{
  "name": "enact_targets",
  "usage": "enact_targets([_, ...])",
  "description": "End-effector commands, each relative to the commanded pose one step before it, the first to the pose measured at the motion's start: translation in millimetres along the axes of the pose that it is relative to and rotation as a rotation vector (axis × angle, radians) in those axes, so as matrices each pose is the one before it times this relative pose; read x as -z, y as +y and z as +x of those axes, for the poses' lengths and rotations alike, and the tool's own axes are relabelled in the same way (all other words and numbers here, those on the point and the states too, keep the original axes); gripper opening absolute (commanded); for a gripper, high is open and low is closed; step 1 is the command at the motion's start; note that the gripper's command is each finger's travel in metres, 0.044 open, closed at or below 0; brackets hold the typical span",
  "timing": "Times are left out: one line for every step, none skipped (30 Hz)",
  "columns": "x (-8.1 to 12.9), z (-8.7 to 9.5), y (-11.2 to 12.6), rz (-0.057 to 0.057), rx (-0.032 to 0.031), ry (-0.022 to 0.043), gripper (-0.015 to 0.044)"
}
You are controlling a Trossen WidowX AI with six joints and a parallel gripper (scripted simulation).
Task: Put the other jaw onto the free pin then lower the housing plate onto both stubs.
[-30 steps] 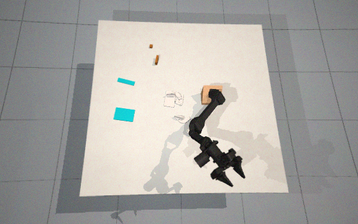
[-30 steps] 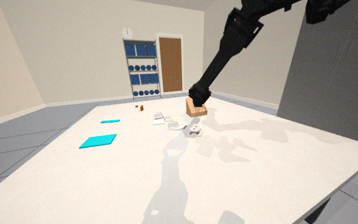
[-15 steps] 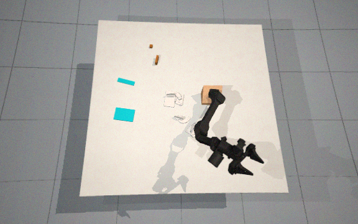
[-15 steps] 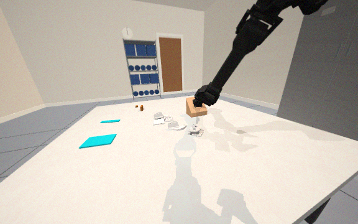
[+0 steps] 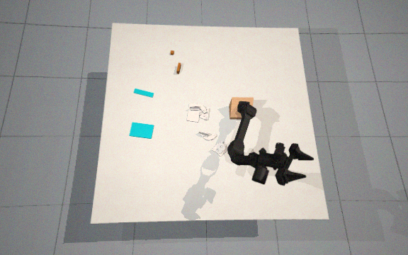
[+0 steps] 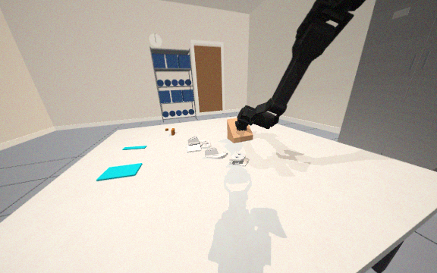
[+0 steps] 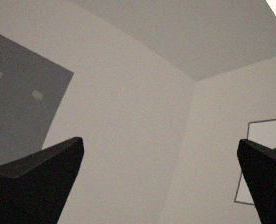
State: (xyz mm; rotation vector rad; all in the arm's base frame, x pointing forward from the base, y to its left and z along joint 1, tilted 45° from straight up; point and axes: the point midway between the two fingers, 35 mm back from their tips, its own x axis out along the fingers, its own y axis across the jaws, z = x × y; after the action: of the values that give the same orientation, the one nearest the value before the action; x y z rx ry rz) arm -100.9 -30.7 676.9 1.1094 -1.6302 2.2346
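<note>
Pale table (image 5: 147, 184) (image 6: 89, 227) under everything, with the white parts near its middle: a cluster (image 5: 193, 115) (image 6: 193, 148), a curved part (image 5: 210, 137) (image 6: 221, 155) and a spotted piece (image 5: 220, 148) (image 6: 237, 156) (which is the housing plate, I cannot tell). Well apart from them, the gripper (image 5: 309, 167) (image 7: 162, 147) stands wide, nothing between its fingers, high above the table's side.

A gray cabinet (image 6: 400, 87) (image 7: 26, 100) and brown door (image 6: 209, 80) stand beyond.

The small block (image 5: 172, 52) (image 6: 167, 130) lies near the upright piece (image 5: 178, 68) (image 6: 173, 131). My arm (image 5: 241, 132) (image 6: 292, 77) stands on the base block (image 5: 234, 115) (image 6: 237, 135), on the table (image 5: 147, 184) (image 6: 135, 216).
</note>
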Motion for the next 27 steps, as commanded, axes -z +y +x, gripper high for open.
enact_targets([-21.63, 4.67, 19.06, 0.0534, -0.04973, -0.09203, 0.0440])
enact_targets([-4.46, 1.26, 3.89, 0.0125, -0.01048, -0.02011, 0.0440])
enact_targets([-4.46, 1.26, 3.90, 0.0125, -0.01059, -0.02008, 0.0440])
enact_targets([-4.43, 1.28, 3.98, 0.0124, -0.01093, -0.01978, 0.0440])
enact_targets([-4.37, 1.33, 4.10, 0.0123, -0.01146, -0.01925, 0.0440])
enact_targets([-4.36, 1.33, 4.12, 0.0124, -0.01160, -0.01920, 0.0440])
enact_targets([-4.35, 1.33, 4.13, 0.0124, -0.01173, -0.01915, 0.0440])
enact_targets([-4.33, 1.33, 4.15, 0.0124, -0.01187, -0.01911, 0.0440])
enact_targets([-4.76, 1.50, 4.67, 0.0137, -0.01351, -0.02086, 0.0440])
enact_targets([-4.85, 1.53, 4.80, 0.0140, -0.01400, -0.02127, 0.0440])
enact_targets([-4.83, 1.53, 4.82, 0.0140, -0.01419, -0.02118, 0.0440])
enact_targets([-4.81, 1.54, 4.85, 0.0140, -0.01437, -0.02110, 0.0440])
enact_targets([-4.79, 1.54, 4.87, 0.0140, -0.01456, -0.02101, 0.0440])
enact_targets([-4.76, 1.55, 4.90, 0.0140, -0.01475, -0.02092, 0.0440])
enact_targets([-4.74, 1.55, 4.92, 0.0139, -0.01494, -0.02083, 0.0440])
enact_targets([-4.72, 1.55, 4.95, 0.0139, -0.01513, -0.02073, 0.0440])
enact_targets([-4.69, 1.56, 4.98, 0.0139, -0.01532, -0.02062, 0.0440])
enact_targets([-4.67, 1.57, 5.00, 0.0139, -0.01552, -0.02052, 0.0440])
enact_targets([-4.43, 1.40, 4.83, 0.0130, -0.01512, -0.01928, 0.0440])
enact_targets([-4.22, 1.35, 4.65, 0.0124, -0.01462, -0.01838, 0.0440])
enact_targets([-4.21, 1.36, 4.67, 0.0123, -0.01477, -0.01829, 0.0440])
enact_targets([-4.19, 1.36, 4.69, 0.0123, -0.01491, -0.01820, 0.0440])
enact_targets([-4.18, 1.37, 4.71, 0.0122, -0.01505, -0.01811, 0.0440])
enact_targets([-4.16, 1.37, 4.73, 0.0122, -0.01519, -0.01802, 0.0440])
enact_targets([-4.14, 1.38, 4.75, 0.0121, -0.01534, -0.01792, 0.0440])
enact_targets([-4.13, 1.38, 4.77, 0.0120, -0.01548, -0.01782, 0.0440])
enact_targets([-4.11, 1.39, 4.79, 0.0120, -0.01563, -0.01772, 0.0440])
